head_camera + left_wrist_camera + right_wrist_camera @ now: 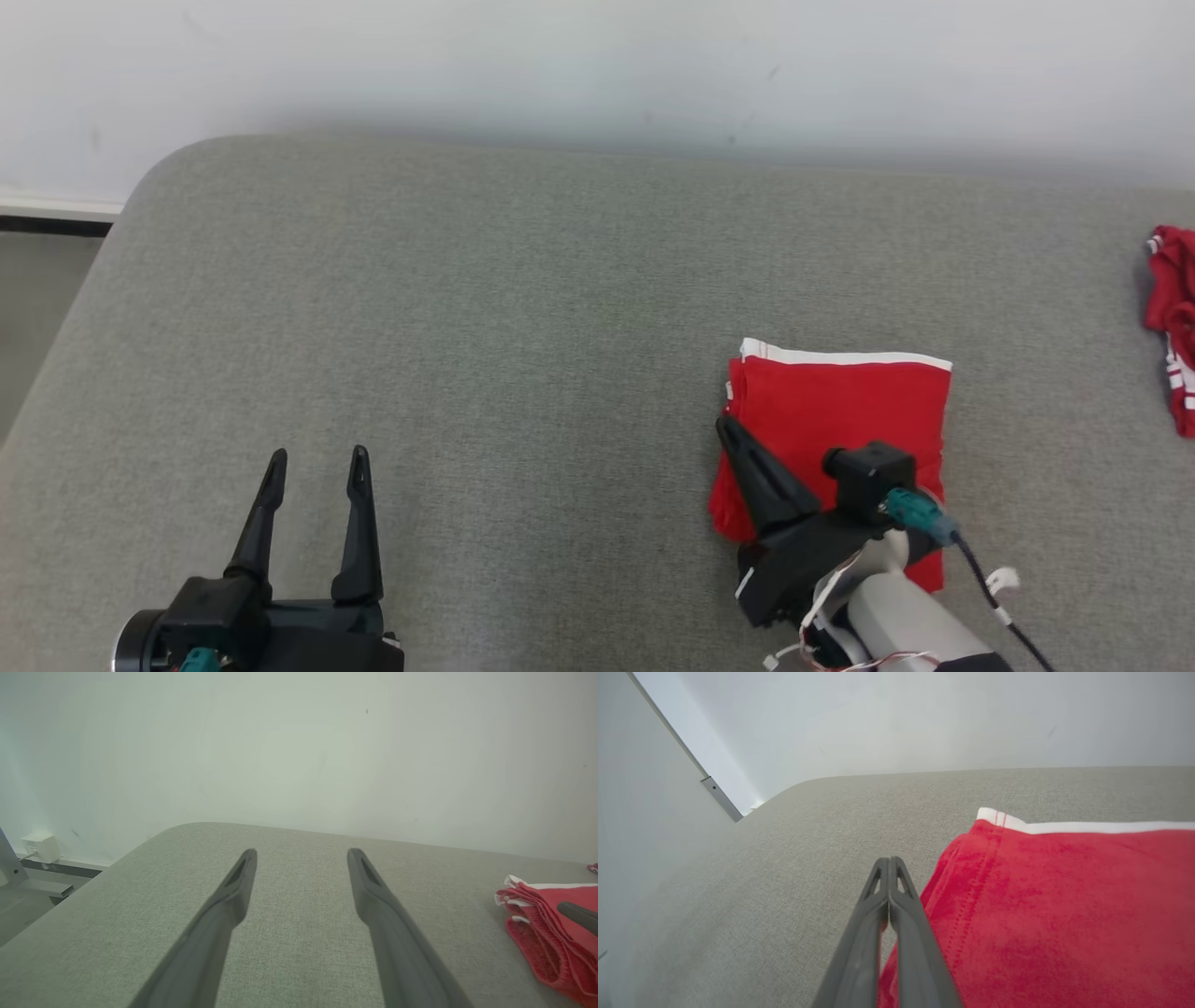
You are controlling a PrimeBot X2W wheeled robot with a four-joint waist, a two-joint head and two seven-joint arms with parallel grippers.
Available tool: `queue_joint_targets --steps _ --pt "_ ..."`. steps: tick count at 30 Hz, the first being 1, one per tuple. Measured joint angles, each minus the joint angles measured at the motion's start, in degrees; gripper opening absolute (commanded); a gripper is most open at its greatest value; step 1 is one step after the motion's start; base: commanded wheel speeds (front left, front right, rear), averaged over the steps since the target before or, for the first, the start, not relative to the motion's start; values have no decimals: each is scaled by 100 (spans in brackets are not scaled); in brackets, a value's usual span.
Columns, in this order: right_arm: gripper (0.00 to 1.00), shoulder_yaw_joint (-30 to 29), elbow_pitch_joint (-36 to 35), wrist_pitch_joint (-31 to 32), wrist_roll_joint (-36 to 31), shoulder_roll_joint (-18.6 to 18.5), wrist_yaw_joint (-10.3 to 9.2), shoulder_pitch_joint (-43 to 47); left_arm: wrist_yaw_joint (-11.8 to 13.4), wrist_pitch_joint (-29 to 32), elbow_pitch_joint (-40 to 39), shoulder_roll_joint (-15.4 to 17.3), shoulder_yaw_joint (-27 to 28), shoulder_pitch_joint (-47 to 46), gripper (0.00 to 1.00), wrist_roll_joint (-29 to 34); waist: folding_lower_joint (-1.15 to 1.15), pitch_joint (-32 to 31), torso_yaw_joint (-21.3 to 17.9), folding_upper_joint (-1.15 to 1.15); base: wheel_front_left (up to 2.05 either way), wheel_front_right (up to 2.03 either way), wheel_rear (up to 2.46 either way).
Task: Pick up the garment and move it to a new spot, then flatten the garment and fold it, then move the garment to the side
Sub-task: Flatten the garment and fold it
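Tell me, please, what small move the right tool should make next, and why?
Probably a short push toward the robot's right. The folded red cloth garment with white trim already lies flat on the grey fabric surface, and the right tool is shut, empty, along the garment's left edge, so sliding it aside looks simpler than regrasping.

You have two red garments, one folded garment (840, 411), one crumpled garment (1174, 317), two claws, left claw (317, 464), right claw (724, 426), one counter (523, 308)
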Motion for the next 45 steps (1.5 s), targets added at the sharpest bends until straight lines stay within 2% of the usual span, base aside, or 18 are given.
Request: queue_joint_targets --steps 11,23,24,25,26,28,29,30,45 --pt "0 -795 -1173 -1 -378 -611 0 312 -102 -1 -9 1 311 53 100 81 0 -161 -578 0 0 0 0" --pt "0 -1569 -1871 -1 -637 -838 -1 1162 -110 -1 -21 -1 489 394 100 175 -1 -398 -1323 0 0 0 0" --pt "3 -1616 -1923 -1 -668 -840 0 1245 -110 -1 -34 -1 509 419 100 180 -2 -420 -1366 0 0 0 0" --pt "20 -1653 -1970 -1 -693 -842 0 1322 -114 -1 -44 0 526 444 100 192 -1 -442 -1407 0 0 0 0" --pt "27 -1688 -2009 0 -723 -839 0 1384 -118 -1 -45 1 542 475 100 235 -1 -461 -1443 0 0 0 0" --pt "50 -1759 -2070 -1 -738 -836 0 1484 -159 -1 -45 9 543 526 100 290 -1 -504 -1501 0 0 0 0" --pt "85 -1768 -2094 -1 -753 -834 0 1532 -165 -1 -48 19 549 544 100 296 -1 -527 -1523 0 0 0 0" --pt "100 -1774 -2113 -1 -771 -828 0 1572 -178 -1 -64 38 557 581 100 301 -1 -548 -1542 0 0 0 0" --pt "100 -2234 -2220 -1 -920 -682 0 2084 -261 -1 -212 112 630 966 100 292 -1 -752 -1359 0 0 0 0"
